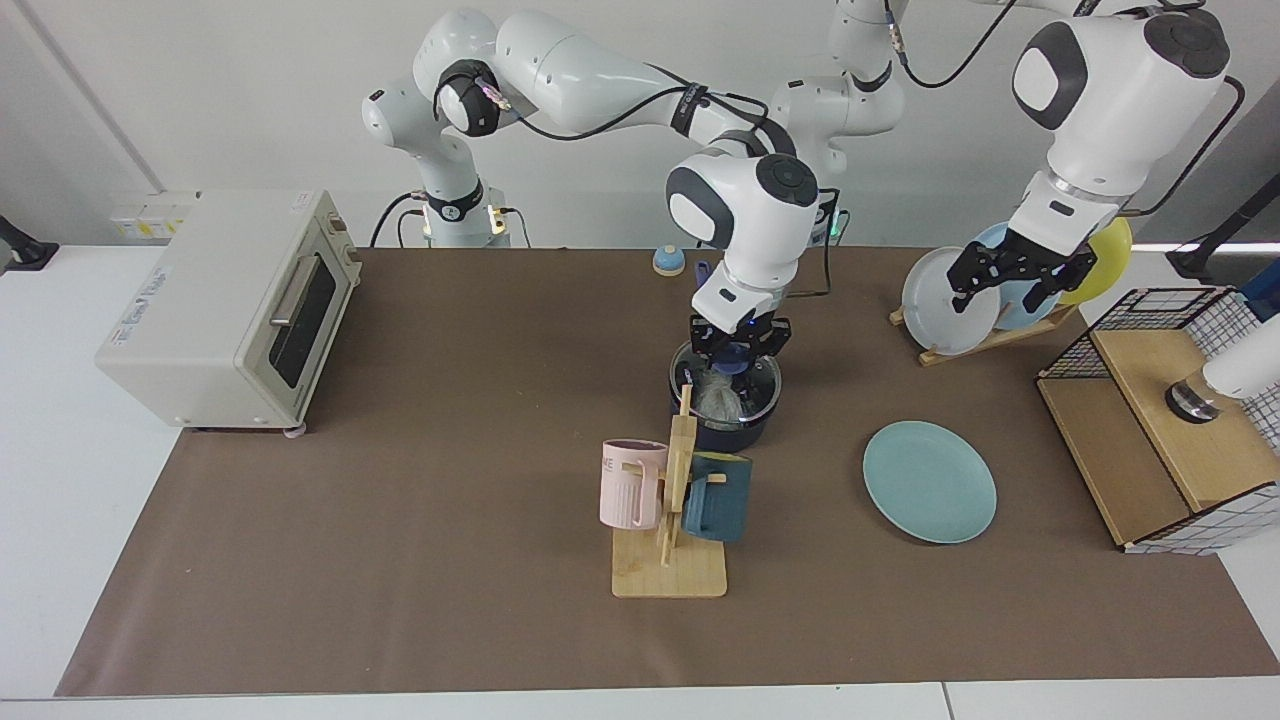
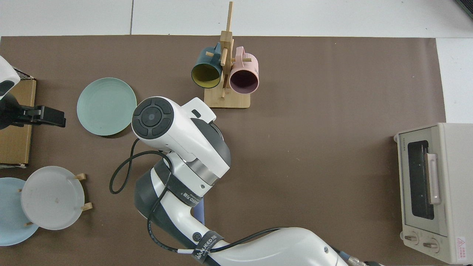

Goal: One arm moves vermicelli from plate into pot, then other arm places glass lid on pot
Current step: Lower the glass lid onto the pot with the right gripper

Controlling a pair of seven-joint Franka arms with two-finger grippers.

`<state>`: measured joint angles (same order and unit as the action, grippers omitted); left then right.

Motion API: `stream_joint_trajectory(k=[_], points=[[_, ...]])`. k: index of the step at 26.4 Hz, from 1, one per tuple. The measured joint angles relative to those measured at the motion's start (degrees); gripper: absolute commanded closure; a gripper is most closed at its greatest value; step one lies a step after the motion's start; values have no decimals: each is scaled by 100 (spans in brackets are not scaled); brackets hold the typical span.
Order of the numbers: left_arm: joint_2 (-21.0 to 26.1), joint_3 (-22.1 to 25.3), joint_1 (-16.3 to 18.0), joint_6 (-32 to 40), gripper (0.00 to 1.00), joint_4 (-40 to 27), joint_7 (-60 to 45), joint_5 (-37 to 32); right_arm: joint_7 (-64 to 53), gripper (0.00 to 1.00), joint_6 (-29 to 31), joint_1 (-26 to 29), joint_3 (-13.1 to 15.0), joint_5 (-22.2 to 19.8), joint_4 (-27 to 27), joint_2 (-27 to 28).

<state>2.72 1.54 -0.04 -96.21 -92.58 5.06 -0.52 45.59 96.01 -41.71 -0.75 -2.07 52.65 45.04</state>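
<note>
Right gripper [image 1: 739, 347] clamped on blue knob of glass lid [image 1: 727, 381] atop pot [image 1: 722, 425], vermicelli [image 1: 717, 397] inside beneath, left gripper [image 1: 1016, 283] spread, waiting above plate rack [image 1: 985, 340], teal plate [image 1: 929, 481] bare.

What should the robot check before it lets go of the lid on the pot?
1. Vermicelli inside the pot, not on the plate: ok.
2. Glass lid over the pot's mouth: ok.
3. Lid sitting flat all round the rim: cannot tell; the mug rack hides the near edge.
4. Right gripper at the lid's blue knob: ok.
5. Left gripper waiting up by the plate rack, clear of the pot: ok.
</note>
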Motion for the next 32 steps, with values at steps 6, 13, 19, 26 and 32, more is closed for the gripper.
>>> stream_joint_trajectory(k=[6, 13, 19, 26, 32], points=[[0, 0, 0, 0, 0, 0, 0, 0, 0, 100, 47, -1, 0, -3, -1, 0], [0, 0, 0, 0, 0, 0, 0, 0, 0, 100, 96, -10, 0, -5, -1, 1], [0, 0, 0, 0, 0, 0, 0, 0, -3, 100, 98, -9, 0, -10, 0, 9], [0, 0, 0, 0, 0, 0, 0, 0, -6, 100, 98, -9, 0, -65, 1, 26], [0, 0, 0, 0, 0, 0, 0, 0, -7, 100, 98, -11, -5, -128, 16, 56]])
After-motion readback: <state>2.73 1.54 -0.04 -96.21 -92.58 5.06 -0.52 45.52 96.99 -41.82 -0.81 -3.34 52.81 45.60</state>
